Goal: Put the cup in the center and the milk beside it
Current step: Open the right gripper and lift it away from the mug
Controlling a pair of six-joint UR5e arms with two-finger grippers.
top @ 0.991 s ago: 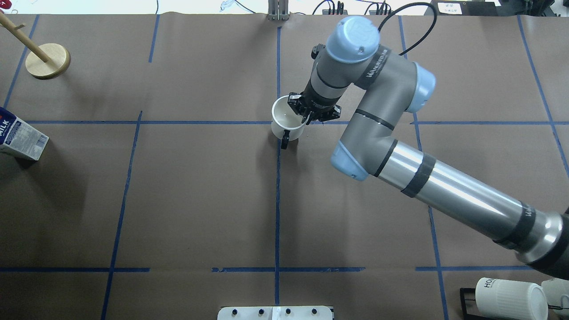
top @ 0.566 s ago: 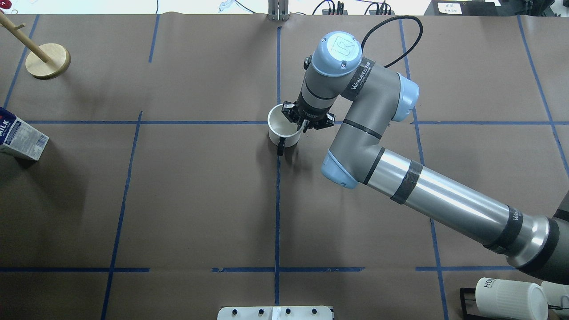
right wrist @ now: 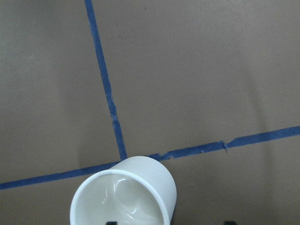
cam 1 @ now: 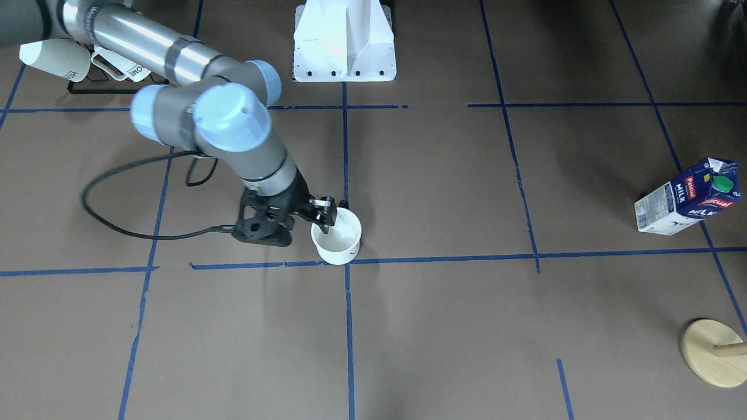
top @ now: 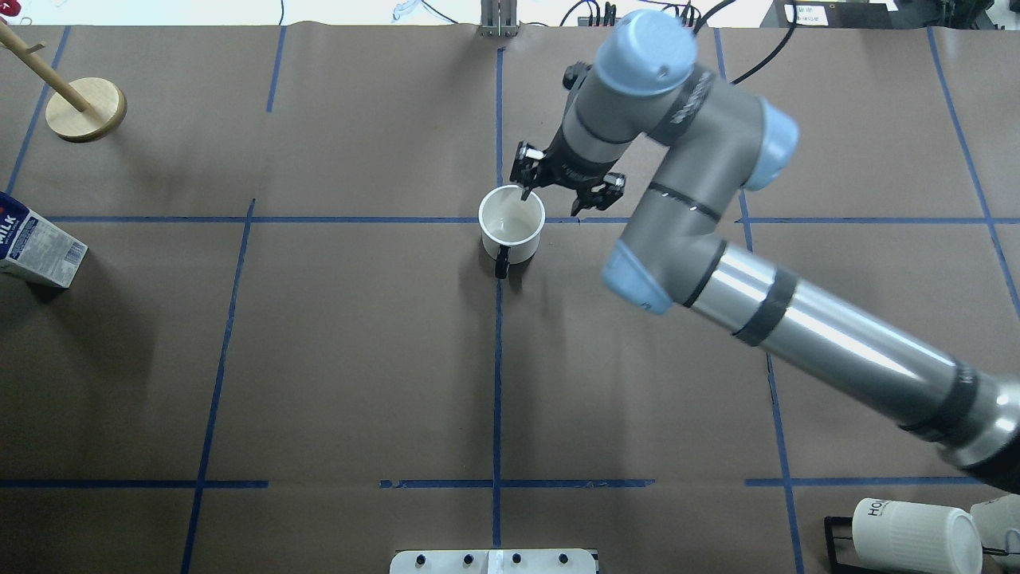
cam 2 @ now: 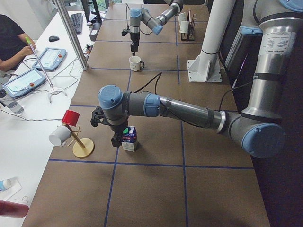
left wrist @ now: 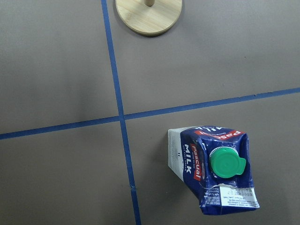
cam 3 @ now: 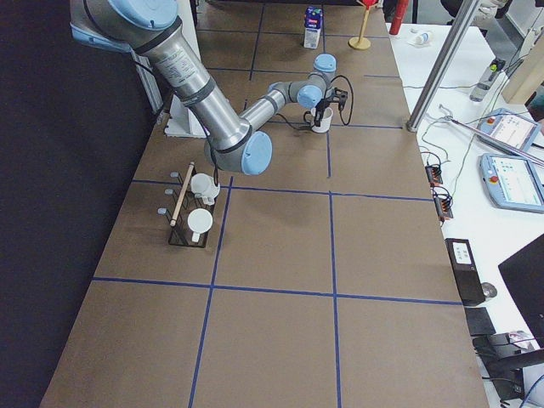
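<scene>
Brown taped surface [top: 358, 359] lies beneath the right end effector [top: 550, 201], its fingers [top: 524, 191] spread apart astride the far rim of the white cup [top: 511, 227], clamping nothing. That cup stands upright on the blue tape crossing [right wrist: 123, 156], dark handle [top: 501, 261] toward the robot. Far left, the milk carton [top: 36, 247] stands cropped by the overhead view's edge. The left end effector [cam 2: 115, 140] hangs beside it, its opening impossible to tell.

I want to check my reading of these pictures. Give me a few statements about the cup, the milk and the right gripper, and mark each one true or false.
1. The cup stands upright at the tape crossing. True.
2. The milk stands beside the cup. False: it stands far off, on the robot's left side.
3. The right gripper is shut on the handle. False: it is open, at the cup's side opposite the handle.
4. The milk's cap is green. True.
</scene>
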